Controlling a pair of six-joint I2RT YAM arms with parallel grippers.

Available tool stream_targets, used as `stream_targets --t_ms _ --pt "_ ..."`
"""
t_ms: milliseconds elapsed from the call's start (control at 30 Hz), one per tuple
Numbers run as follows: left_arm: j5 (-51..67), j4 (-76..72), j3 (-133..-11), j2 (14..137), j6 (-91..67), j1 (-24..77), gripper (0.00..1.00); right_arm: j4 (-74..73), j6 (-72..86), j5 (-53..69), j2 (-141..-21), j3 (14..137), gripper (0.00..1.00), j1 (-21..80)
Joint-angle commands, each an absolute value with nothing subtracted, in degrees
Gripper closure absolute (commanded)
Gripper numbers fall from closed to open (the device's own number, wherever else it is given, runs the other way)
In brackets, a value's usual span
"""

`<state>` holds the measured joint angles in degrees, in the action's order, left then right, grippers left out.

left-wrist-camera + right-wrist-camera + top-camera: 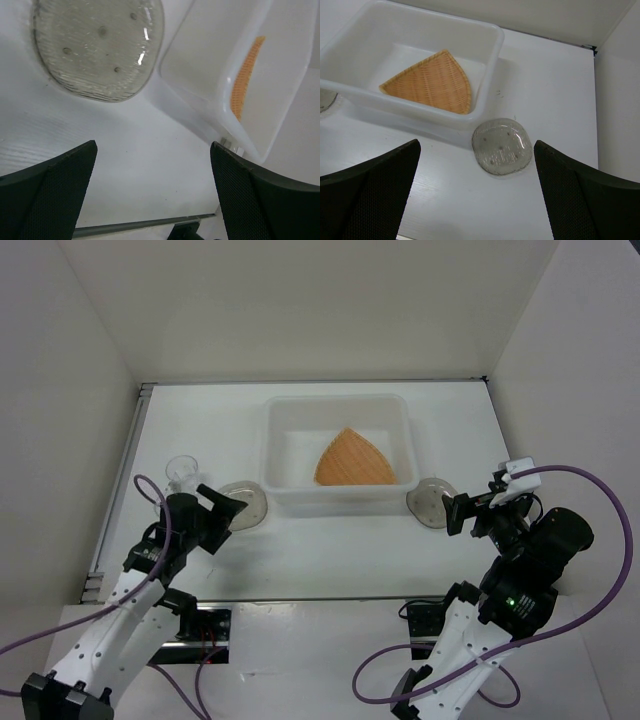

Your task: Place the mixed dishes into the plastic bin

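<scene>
The plastic bin stands mid-table with the orange woven fan-shaped plate lying inside it. One grey speckled plate rests on the table by the bin's near left corner, another grey plate by its near right corner. A clear cup stands farther left. My left gripper hovers open at the left plate's near edge, and that plate lies ahead of the open gripper in the left wrist view. My right gripper is open just right of the right plate, with nothing between its fingers.
White walls enclose the table on the left, back and right. In the right wrist view the bin and woven plate lie beyond the open gripper. In the left wrist view the bin's wall is to the right.
</scene>
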<state>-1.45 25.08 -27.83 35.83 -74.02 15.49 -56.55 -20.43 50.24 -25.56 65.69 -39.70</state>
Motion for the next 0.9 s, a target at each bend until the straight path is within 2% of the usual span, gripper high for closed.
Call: stream_targets --t_ms 0,667,867 --pt "-3.69 21.54 -24.70 36.47 -79.62 15.03 0.00 -54.76 -19.78 50.19 -25.05 66.62 0.02 -40.08" --pt "-3.52 11.51 -20.13 49.12 -79.19 10.02 0.00 -54.76 -19.78 50.19 -23.38 66.62 0.02 -40.08" --pt "-2.46 9.40 -22.58 58.17 -77.44 9.40 0.00 -54.76 -19.78 50.19 -23.38 66.62 0.02 -40.08"
